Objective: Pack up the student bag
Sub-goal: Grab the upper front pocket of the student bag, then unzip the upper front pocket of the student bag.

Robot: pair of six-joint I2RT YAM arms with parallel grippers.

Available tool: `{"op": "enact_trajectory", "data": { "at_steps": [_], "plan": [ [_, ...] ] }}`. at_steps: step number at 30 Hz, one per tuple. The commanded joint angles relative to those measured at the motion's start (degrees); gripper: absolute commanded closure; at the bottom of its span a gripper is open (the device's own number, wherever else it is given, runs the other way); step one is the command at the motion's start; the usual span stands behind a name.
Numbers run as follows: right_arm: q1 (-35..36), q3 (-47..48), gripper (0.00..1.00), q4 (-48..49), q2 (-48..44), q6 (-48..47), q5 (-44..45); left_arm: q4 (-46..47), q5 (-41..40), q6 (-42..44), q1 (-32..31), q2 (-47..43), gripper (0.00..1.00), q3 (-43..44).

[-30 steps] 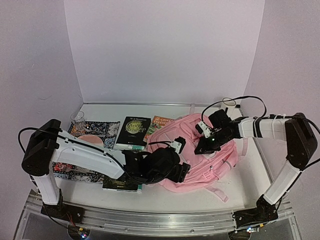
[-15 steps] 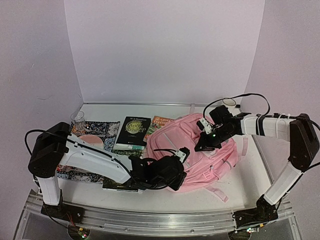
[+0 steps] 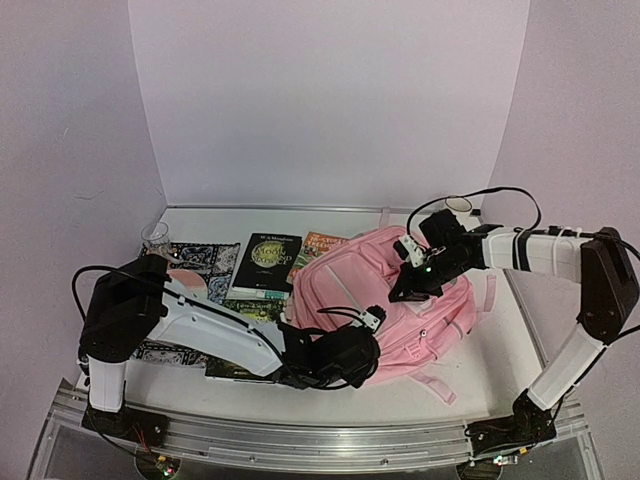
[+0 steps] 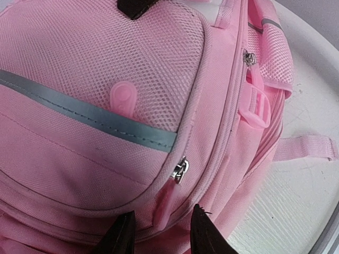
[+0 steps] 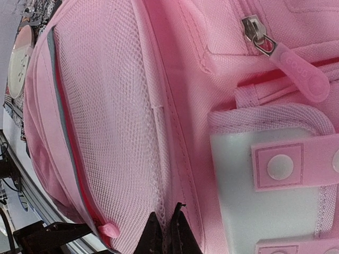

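Observation:
The pink student bag (image 3: 400,285) lies in the middle of the table, front pockets up. My left gripper (image 3: 352,357) is at its near left edge. In the left wrist view the gripper (image 4: 161,235) is open, and a pink zipper pull (image 4: 167,203) hanging from a metal slider (image 4: 181,170) lies between its fingers. My right gripper (image 3: 405,290) is on top of the bag. In the right wrist view it (image 5: 167,233) is shut, pinching the mesh pocket fabric (image 5: 116,132) beside the white patch (image 5: 249,185).
A dark book (image 3: 265,262) and a colourful book (image 3: 318,245) lie left of the bag. Another book (image 3: 240,370) lies under my left arm. A patterned cloth (image 3: 195,262), a glass (image 3: 155,237) and a white cup (image 3: 458,205) stand at the back.
My left gripper has slid right along the bag's near edge and its arm has swung in. My right gripper rose a little with the bag fabric, then held still.

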Motion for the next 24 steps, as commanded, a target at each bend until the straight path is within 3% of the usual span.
{"op": "enact_trajectory", "data": {
  "at_steps": [1, 11, 24],
  "plan": [
    [0.8, 1.9, 1.00, 3.4, -3.4, 1.3, -4.4, 1.5, -3.7, 0.4, 0.2, 1.7, 0.67, 3.8],
    [0.9, 0.6, 1.00, 3.5, -3.9, 0.4, -2.6, 2.5, -4.3, -2.3, 0.2, -0.6, 1.00, 1.5],
    [-6.8, 3.1, 1.00, 0.8, -3.8, -10.0, 2.5, -3.4, -7.5, -11.7, 0.1, -9.8, 1.00, -9.8]
  ]
}}
